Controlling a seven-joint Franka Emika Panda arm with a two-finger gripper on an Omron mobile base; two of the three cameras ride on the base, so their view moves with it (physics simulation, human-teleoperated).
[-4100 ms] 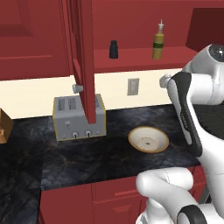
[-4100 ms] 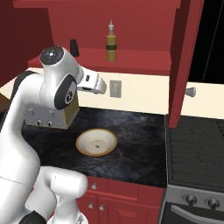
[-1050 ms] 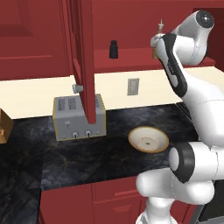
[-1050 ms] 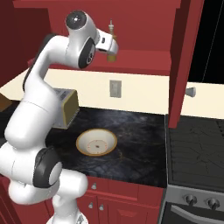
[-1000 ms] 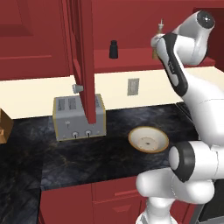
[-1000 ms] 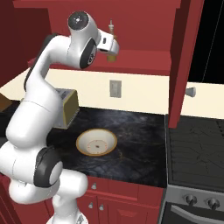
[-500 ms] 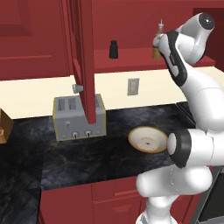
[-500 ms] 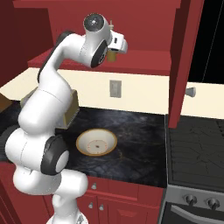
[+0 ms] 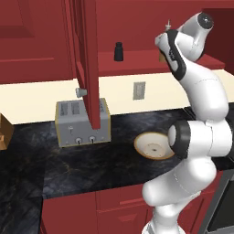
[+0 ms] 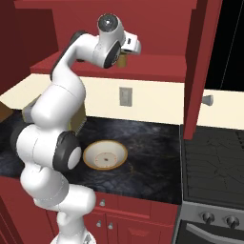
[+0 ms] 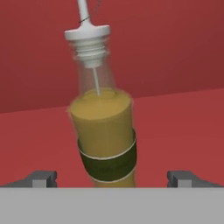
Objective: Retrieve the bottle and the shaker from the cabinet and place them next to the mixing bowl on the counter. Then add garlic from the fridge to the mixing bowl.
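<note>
Up on the cabinet (image 9: 137, 61) shelf, the gripper (image 11: 113, 178) stands wide open around the bottle (image 11: 105, 131), gripping nothing.

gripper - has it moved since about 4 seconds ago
Yes. In the left base view the gripper has risen from the outlet's height to the cabinet shelf, and its open jaws now flank the bottle.

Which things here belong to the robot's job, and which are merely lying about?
Job: bottle, shaker, cabinet, mixing bowl, counter, and the open pincer around the bottle.
Lying about: toaster, wall socket, stove.
</note>
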